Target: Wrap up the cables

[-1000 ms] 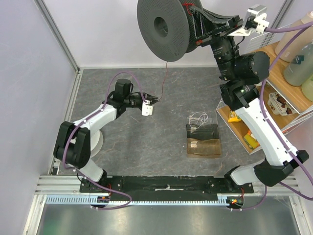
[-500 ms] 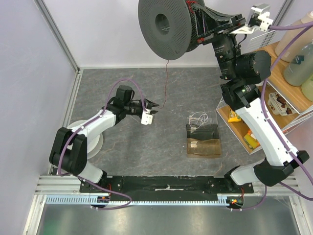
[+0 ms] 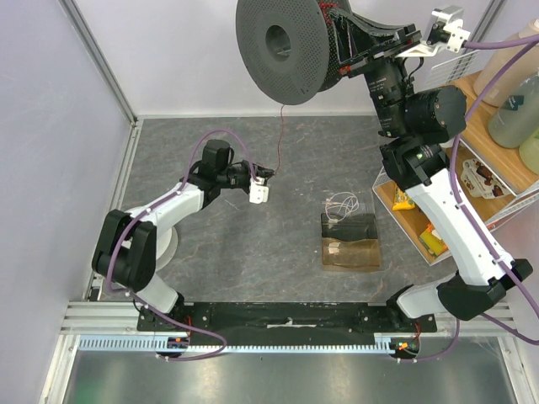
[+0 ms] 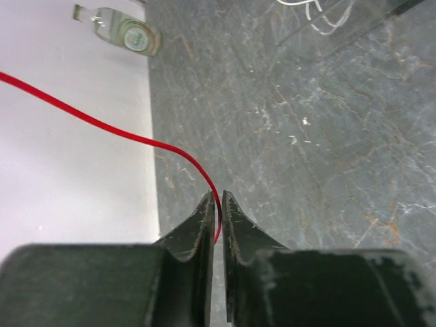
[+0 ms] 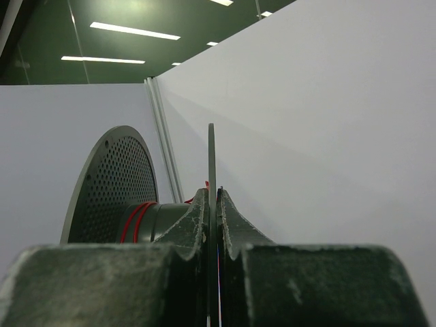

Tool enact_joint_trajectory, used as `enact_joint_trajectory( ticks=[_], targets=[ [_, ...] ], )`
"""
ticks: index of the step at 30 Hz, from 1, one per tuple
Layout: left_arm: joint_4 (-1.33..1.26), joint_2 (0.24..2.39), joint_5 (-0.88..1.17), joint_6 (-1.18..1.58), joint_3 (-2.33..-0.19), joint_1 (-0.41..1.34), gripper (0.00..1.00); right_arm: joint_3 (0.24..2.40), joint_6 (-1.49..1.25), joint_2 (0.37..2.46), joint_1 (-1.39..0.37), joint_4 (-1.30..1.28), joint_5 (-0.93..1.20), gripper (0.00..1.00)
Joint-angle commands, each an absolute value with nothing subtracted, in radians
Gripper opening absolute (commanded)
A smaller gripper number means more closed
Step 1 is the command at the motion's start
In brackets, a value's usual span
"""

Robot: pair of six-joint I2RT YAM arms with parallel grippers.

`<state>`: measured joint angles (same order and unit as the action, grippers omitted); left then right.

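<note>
A thin red wire (image 3: pixel 282 135) hangs from a dark perforated spool (image 3: pixel 282 50) held high at the back. My right gripper (image 3: pixel 341 46) is shut on the spool's near flange (image 5: pixel 211 177); two red turns (image 5: pixel 136 218) show on the hub. My left gripper (image 3: pixel 271 174) is shut on the wire's lower end, above the grey table. In the left wrist view the wire (image 4: pixel 129 135) curves in from the upper left and ends between the closed fingers (image 4: pixel 204 218).
A clear box (image 3: pixel 349 240) with white wire inside stands mid-table. A wooden shelf (image 3: pixel 497 143) with bottles and packets is at the right. White walls close the back and left. A small bottle (image 4: pixel 126 30) shows in the left wrist view.
My left gripper has stayed in about the same place with the wire end. The spool has stayed in place.
</note>
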<state>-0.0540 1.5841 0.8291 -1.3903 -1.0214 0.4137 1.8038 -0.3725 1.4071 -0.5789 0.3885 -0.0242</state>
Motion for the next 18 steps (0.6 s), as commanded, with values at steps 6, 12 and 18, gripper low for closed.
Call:
enact_joint_trajectory(
  ticks=[6, 12, 18],
  targets=[
    [0.259, 1.464, 0.928, -1.471, -1.023, 0.477, 0.02, 1.839, -0.284, 1.416, -0.586, 0.477, -0.204, 0.00],
    [0.439, 1.241, 0.946, -1.402, -0.936, 0.652, 0.02, 1.770, -0.086, 1.506, -0.591, 0.619, -0.435, 0.00],
    [0.500, 1.103, 0.939, -1.293, -0.923, 0.827, 0.02, 1.756, 0.118, 1.630, -0.598, 0.730, -0.548, 0.00]
  ],
)
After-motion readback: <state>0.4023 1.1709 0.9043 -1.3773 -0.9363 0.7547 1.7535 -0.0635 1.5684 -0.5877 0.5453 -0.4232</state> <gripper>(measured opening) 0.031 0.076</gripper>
